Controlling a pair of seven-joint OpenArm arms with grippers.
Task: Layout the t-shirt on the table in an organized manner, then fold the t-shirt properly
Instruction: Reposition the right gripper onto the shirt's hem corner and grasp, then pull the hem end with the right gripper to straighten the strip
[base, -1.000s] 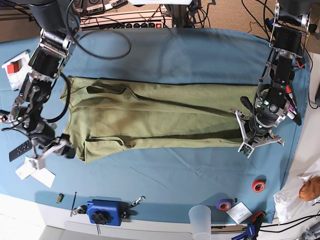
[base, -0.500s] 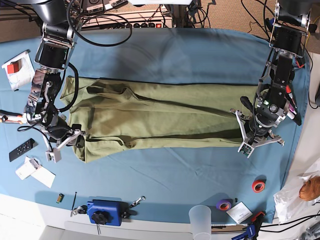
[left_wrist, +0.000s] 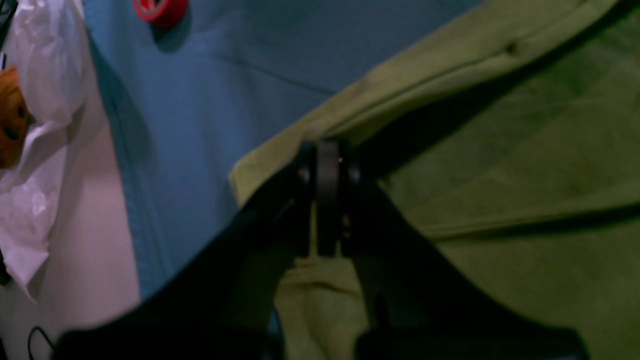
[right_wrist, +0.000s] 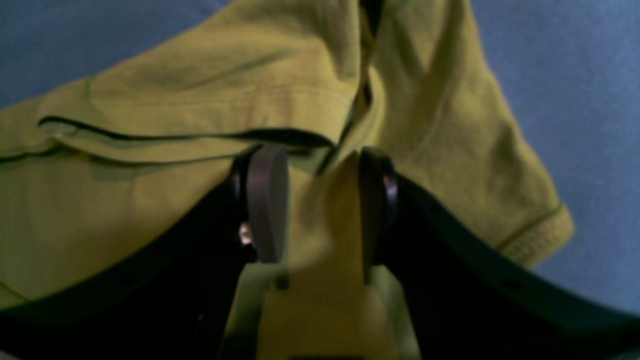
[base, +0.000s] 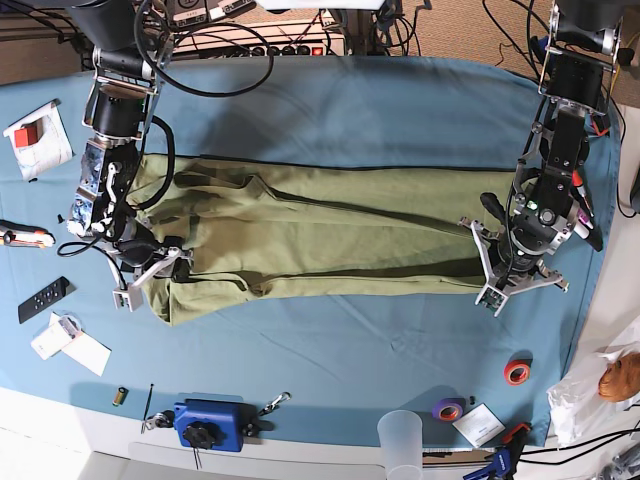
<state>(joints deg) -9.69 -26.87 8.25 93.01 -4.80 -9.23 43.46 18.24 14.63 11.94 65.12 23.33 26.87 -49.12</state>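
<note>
T-shirt: olive-green, soft matte cotton t-shirt (base: 320, 230), folded lengthwise into a long band across the middle of the table; shallow creases run along it, and a ribbed sleeve hem shows in my right wrist view.
Table: wide surface under a smooth teal-blue cloth (base: 380, 110), faintly wrinkled, with curved edges.
My left pincer (left_wrist: 327, 165): dark pads pressed together, holding nothing, above the edge of the t-shirt at its end nearest that arm.
My right pincer (right_wrist: 317, 200): pads standing apart, green fabric lying between them at the sleeve end; I cannot tell whether they press it.
Loose items: glossy red tape roll (base: 517, 372) and purple tape roll (base: 449, 409) on the cloth near the front edge.
Container: translucent plastic cup (base: 400, 440) at the front edge; contents not discernible.
</note>
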